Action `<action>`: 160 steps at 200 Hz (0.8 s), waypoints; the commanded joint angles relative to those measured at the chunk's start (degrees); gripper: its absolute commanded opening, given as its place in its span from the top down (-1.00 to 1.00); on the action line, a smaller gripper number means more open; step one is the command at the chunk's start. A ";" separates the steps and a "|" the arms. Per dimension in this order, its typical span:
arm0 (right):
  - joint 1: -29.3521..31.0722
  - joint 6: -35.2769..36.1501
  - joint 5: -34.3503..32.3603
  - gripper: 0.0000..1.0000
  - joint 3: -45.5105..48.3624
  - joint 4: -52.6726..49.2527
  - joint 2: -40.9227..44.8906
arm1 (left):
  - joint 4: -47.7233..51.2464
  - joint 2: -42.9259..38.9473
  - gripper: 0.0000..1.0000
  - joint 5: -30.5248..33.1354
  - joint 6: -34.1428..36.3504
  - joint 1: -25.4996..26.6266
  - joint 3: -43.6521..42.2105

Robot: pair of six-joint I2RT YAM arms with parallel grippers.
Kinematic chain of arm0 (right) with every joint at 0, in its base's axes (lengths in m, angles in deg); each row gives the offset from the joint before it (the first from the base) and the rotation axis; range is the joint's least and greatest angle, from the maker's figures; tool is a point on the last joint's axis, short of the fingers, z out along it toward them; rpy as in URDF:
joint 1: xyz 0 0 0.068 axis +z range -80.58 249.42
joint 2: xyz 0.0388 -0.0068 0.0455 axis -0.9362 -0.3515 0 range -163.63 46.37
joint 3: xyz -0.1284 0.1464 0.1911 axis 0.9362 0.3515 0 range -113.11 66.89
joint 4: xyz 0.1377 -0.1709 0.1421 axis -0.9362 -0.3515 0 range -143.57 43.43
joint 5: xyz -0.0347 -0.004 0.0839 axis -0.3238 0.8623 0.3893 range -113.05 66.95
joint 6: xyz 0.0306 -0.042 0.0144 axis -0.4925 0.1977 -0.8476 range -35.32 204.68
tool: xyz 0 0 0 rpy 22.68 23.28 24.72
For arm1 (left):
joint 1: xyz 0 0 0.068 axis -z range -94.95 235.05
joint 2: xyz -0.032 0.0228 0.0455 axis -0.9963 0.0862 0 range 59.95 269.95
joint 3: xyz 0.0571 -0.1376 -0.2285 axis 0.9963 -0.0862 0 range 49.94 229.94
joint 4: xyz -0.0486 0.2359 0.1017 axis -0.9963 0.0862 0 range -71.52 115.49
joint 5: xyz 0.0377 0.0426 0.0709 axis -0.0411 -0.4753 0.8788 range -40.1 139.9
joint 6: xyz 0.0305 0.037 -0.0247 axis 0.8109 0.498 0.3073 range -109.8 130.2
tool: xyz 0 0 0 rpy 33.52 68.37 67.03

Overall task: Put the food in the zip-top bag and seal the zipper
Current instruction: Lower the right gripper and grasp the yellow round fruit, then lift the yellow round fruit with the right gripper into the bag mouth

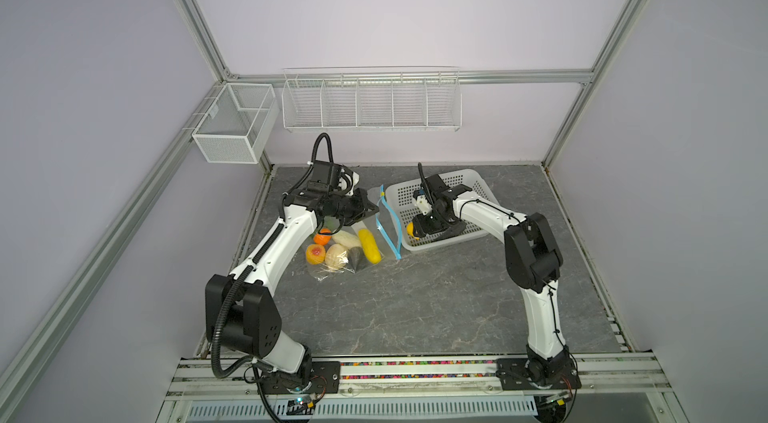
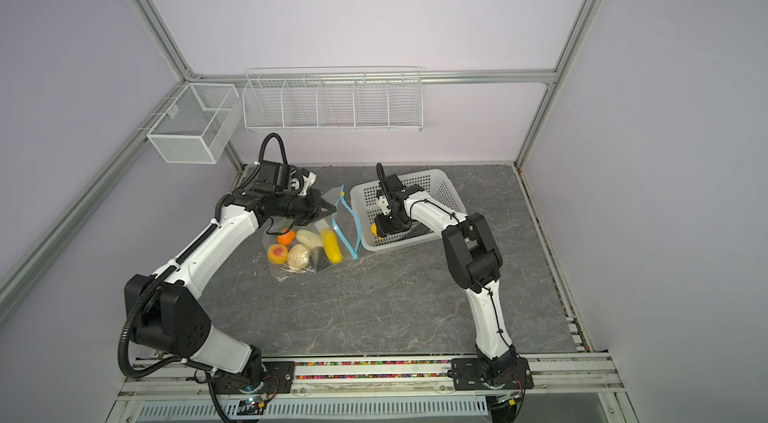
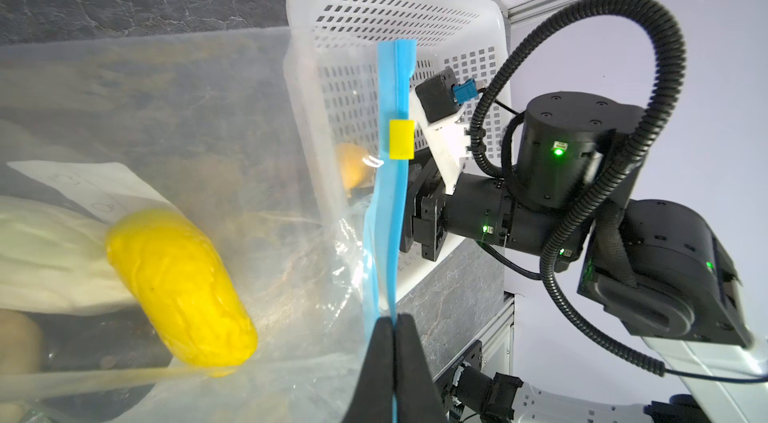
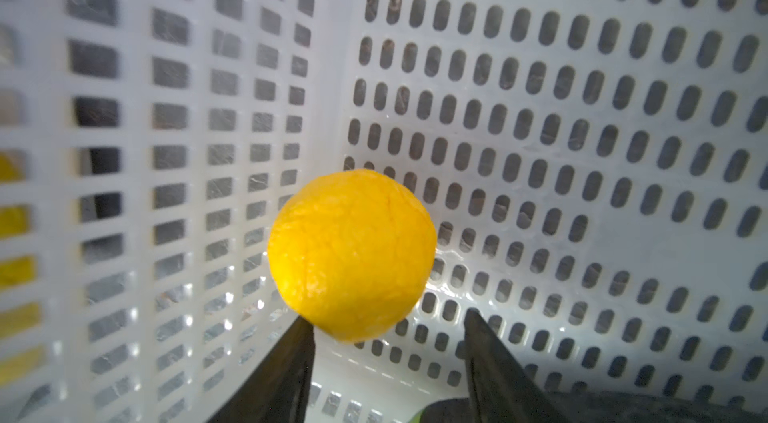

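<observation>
Though top views partly hide it, right gripper gapes before yellow ball; left gripper clamps zipper

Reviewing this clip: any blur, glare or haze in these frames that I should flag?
Right wrist view: the ball is fairly sharp, but the basket wall smears toward the picture's edge. Left wrist view: the bag film hazes what lies behind it, with small glints; the zipper is crisp. Both top views: even light, soft shadows, small glare spots on the bag film.
</observation>
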 commanded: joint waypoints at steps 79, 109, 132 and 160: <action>0.01 -0.62 1.05 -0.22 -4.66 3.10 -6.85 | 0.40 0.70 1.00 0.18 0.17 0.20 1.82; -0.04 -0.86 1.21 -0.03 -4.21 2.98 -6.32 | 0.42 1.00 1.00 0.14 0.38 0.25 1.90; -0.51 -1.22 1.19 0.08 -4.12 2.56 -5.37 | 0.11 1.73 1.00 -0.17 0.36 0.19 2.14; -1.09 -1.66 1.25 0.17 -3.77 2.43 -3.41 | -0.55 1.49 1.00 -0.21 0.01 0.20 2.33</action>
